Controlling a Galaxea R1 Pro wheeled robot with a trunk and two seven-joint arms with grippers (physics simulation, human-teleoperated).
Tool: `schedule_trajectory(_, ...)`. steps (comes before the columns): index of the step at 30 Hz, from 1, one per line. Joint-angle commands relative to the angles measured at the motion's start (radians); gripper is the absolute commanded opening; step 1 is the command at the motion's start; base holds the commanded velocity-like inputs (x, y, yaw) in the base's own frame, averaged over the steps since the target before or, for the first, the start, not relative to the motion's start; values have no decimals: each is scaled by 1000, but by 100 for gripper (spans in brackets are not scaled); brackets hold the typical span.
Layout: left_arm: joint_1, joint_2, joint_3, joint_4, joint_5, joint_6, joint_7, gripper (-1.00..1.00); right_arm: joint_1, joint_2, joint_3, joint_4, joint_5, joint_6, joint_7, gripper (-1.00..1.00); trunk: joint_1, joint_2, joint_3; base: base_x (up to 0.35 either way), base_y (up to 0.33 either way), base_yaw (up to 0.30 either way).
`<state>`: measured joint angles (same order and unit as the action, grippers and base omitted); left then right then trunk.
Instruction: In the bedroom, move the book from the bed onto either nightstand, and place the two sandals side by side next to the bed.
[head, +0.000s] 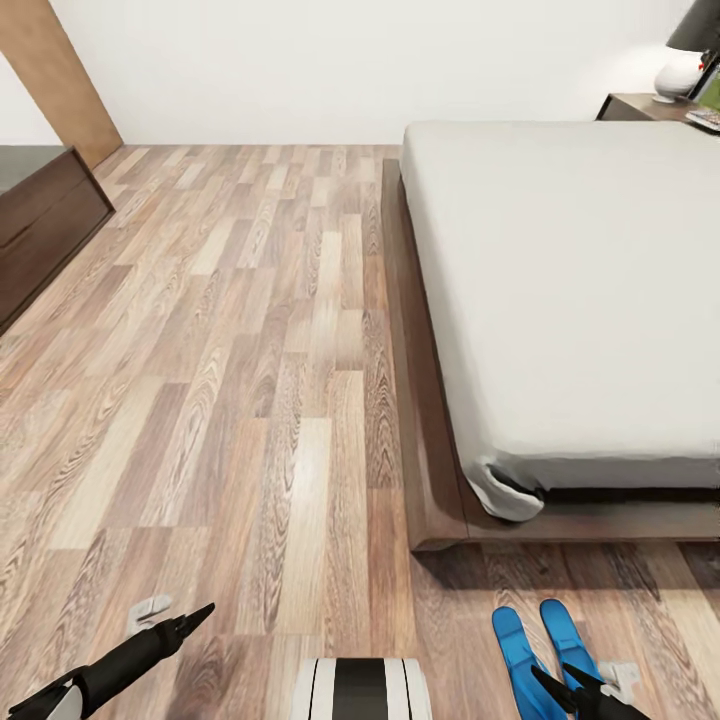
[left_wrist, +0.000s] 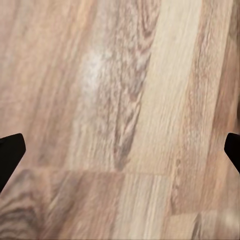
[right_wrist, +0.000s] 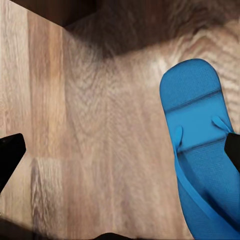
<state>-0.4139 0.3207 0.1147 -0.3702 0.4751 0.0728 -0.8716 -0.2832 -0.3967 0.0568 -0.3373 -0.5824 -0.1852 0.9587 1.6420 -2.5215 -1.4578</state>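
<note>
Both sandals (head: 545, 655) lie side by side at the bed (head: 560, 300) foot; book placement unconfirmed; both jaws wide, empty.

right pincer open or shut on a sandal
Open. In the right wrist view its two dark fingertips sit far apart at the picture's edges, with bare floor between them; the blue sandal lies flat, ungripped.
</note>
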Motion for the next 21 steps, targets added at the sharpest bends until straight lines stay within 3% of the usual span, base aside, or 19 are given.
schedule_trajectory(1, 0, 0, 2, 1, 5, 8, -4, 100, -1, 1, 6, 1, -5, -7, 1, 100, -1, 0, 3, 0, 0, 0)
schedule_trajectory(21, 0, 0, 1, 1, 5, 7, 2, 100, -1, 4, 6, 3, -5, -10, -3, 100, -10, 5, 81, 0, 0, 0)
